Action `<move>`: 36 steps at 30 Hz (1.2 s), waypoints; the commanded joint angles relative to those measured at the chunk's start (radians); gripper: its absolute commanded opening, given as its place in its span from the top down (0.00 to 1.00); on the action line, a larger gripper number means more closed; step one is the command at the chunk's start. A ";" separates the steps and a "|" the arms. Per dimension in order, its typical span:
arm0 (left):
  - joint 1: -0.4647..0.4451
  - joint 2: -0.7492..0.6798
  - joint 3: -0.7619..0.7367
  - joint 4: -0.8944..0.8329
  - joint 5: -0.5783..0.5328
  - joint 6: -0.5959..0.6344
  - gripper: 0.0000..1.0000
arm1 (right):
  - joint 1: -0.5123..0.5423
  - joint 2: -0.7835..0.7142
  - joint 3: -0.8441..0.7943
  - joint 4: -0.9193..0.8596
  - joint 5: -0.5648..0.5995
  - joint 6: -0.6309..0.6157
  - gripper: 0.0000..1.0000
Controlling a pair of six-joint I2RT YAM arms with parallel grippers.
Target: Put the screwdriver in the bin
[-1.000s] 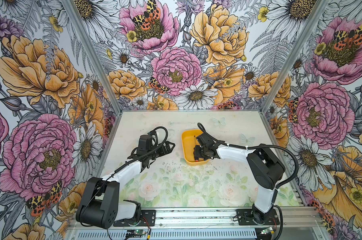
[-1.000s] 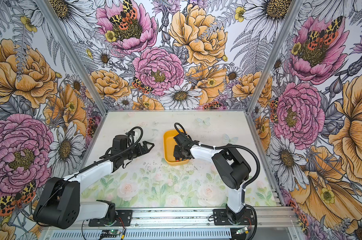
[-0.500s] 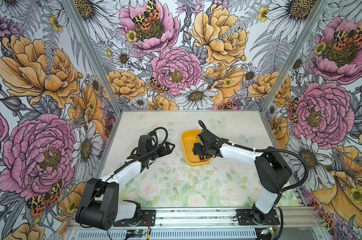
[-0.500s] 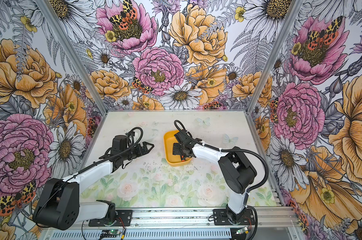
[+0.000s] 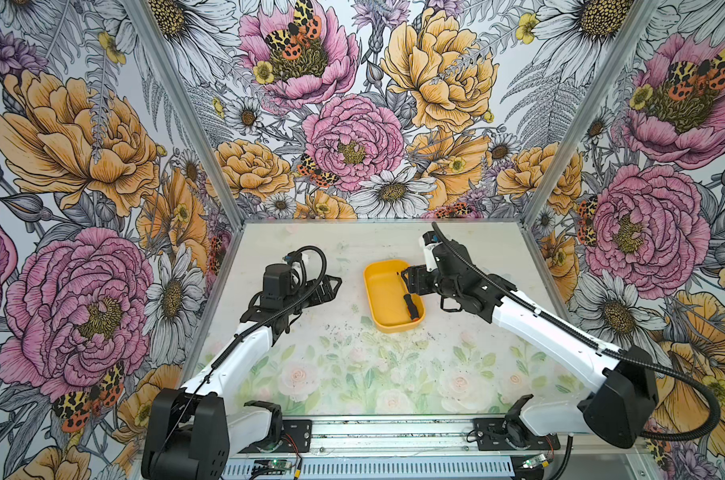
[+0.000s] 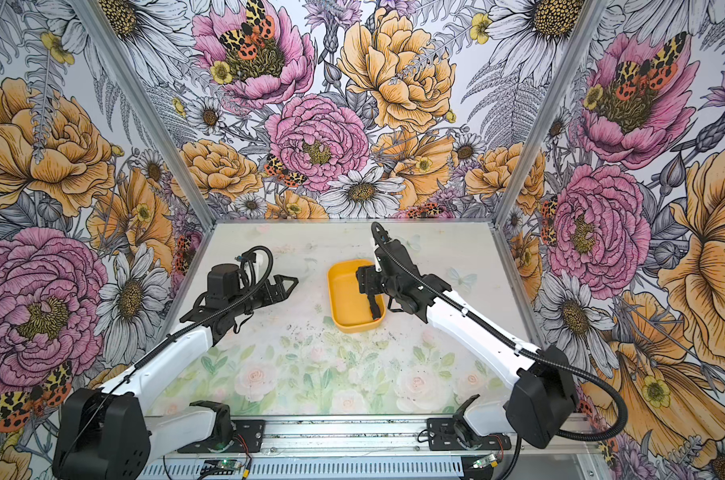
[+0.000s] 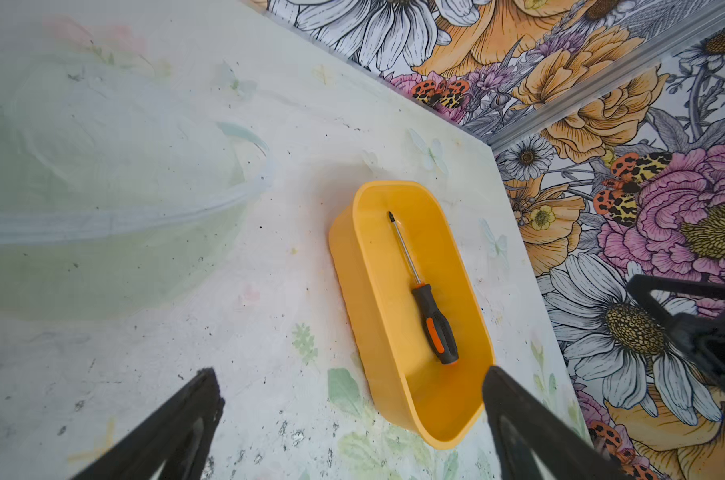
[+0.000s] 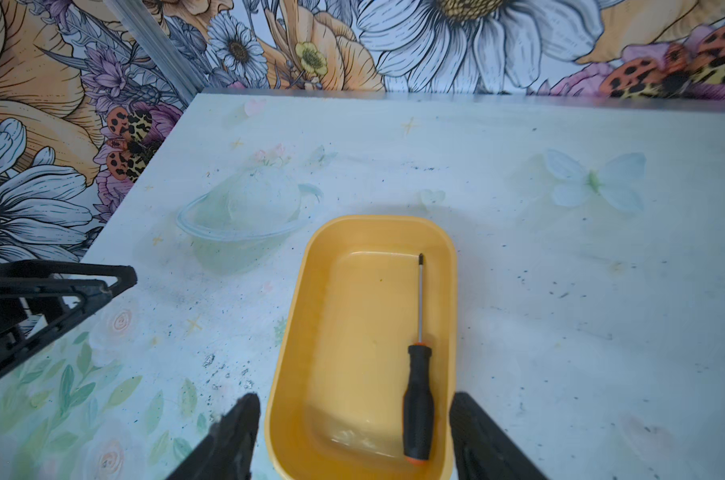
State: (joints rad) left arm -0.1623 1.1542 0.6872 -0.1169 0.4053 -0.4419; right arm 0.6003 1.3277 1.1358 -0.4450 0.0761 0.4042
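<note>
Two top views come first. Both show the bin (image 5: 383, 291) on the bench (image 5: 352, 374), right under the right jaws and well apart from the left jaws. In a top view the screwdriver (image 5: 410, 306) shows only its black handle and orange cap, lying in the bin just below the right jaws. In a top view the bin (image 6: 346, 299) has dark shapes over that spot, and I cannot tell tool from finger.

From the left wrist, the whole screwdriver (image 7: 419, 286) shows, thin shaft and tip included. It lies flat along the floor of the bin (image 7: 344, 249), ahead of the left jaws, which stand wide open and empty.

From the right wrist, the right jaws are spread wide and hold nothing, with a finger on either side of the near end of the bin (image 8: 352, 332). The screwdriver (image 8: 419, 361) lies inside it, handle toward the jaws and tip pointing away.

A second ago the right jaws sat low over the bin and hid the tool. Since then the right arm (image 5: 539, 332) has swung its elbow outward. The left arm (image 5: 244, 349) has drawn back slightly.
</note>
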 commanded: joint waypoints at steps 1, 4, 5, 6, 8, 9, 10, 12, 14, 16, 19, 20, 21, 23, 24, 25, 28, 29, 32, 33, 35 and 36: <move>0.018 -0.048 0.026 -0.014 -0.063 0.042 0.01 | -0.078 -0.089 -0.062 -0.021 0.104 -0.105 0.26; 0.021 -0.087 0.008 0.003 -0.118 0.050 0.01 | -0.150 -0.159 -0.117 -0.011 0.127 -0.153 0.26; 0.023 -0.099 -0.001 0.014 -0.136 0.053 0.01 | -0.163 -0.175 -0.138 0.002 0.140 -0.181 0.26; 0.023 -0.114 -0.014 0.029 -0.159 0.061 0.01 | -0.179 -0.190 -0.164 0.020 0.157 -0.208 0.26; 0.023 -0.144 -0.044 0.073 -0.205 0.088 0.01 | -0.214 -0.213 -0.216 0.066 0.166 -0.260 0.26; 0.023 -0.161 -0.058 0.093 -0.241 0.106 0.01 | -0.236 -0.221 -0.246 0.097 0.165 -0.283 0.25; 0.025 -0.177 -0.070 0.110 -0.278 0.122 0.01 | -0.259 -0.226 -0.274 0.128 0.165 -0.302 0.25; 0.027 -0.207 -0.087 0.135 -0.351 0.157 0.01 | -0.310 -0.234 -0.327 0.188 0.147 -0.318 0.25; 0.034 -0.233 -0.099 0.159 -0.412 0.182 0.01 | -0.364 -0.237 -0.372 0.250 0.126 -0.316 0.25; 0.045 -0.257 -0.111 0.189 -0.477 0.209 0.01 | -0.414 -0.233 -0.418 0.326 0.111 -0.317 0.25; 0.060 -0.278 -0.139 0.257 -0.552 0.239 0.01 | -0.471 -0.221 -0.497 0.477 0.106 -0.321 0.25; 0.068 -0.280 -0.154 0.290 -0.554 0.257 0.01 | -0.487 -0.217 -0.526 0.532 0.106 -0.320 0.25; 0.074 -0.280 -0.173 0.334 -0.554 0.279 0.01 | -0.505 -0.207 -0.560 0.605 0.101 -0.322 0.25; 0.088 -0.274 -0.210 0.418 -0.550 0.316 0.01 | -0.534 -0.180 -0.623 0.736 0.089 -0.326 0.25; 0.094 -0.269 -0.230 0.461 -0.539 0.346 0.01 | -0.543 -0.159 -0.652 0.800 0.090 -0.338 0.25; 0.095 -0.263 -0.249 0.494 -0.537 0.372 0.01 | -0.546 -0.135 -0.678 0.859 0.098 -0.356 0.25; 0.105 -0.247 -0.286 0.554 -0.545 0.421 0.01 | -0.549 -0.068 -0.731 1.012 0.117 -0.379 0.25; 0.110 -0.240 -0.294 0.570 -0.544 0.429 0.01 | -0.549 -0.046 -0.745 1.058 0.116 -0.383 0.25; 0.129 -0.212 -0.319 0.616 -0.536 0.449 0.01 | -0.549 0.017 -0.774 1.188 0.119 -0.391 0.25; 0.136 -0.202 -0.327 0.636 -0.529 0.457 0.01 | -0.549 0.038 -0.775 1.213 0.121 -0.383 0.25; 0.148 -0.184 -0.337 0.659 -0.514 0.468 0.01 | -0.551 0.080 -0.777 1.258 0.104 -0.380 0.25; 0.153 -0.175 -0.341 0.671 -0.508 0.476 0.01 | -0.551 0.108 -0.776 1.278 0.097 -0.381 0.25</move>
State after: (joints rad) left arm -0.0269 0.9646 0.3645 0.4580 -0.1127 -0.0174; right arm 0.0528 1.3930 0.3641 0.6495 0.1867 0.0345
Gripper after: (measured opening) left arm 0.988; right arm 0.748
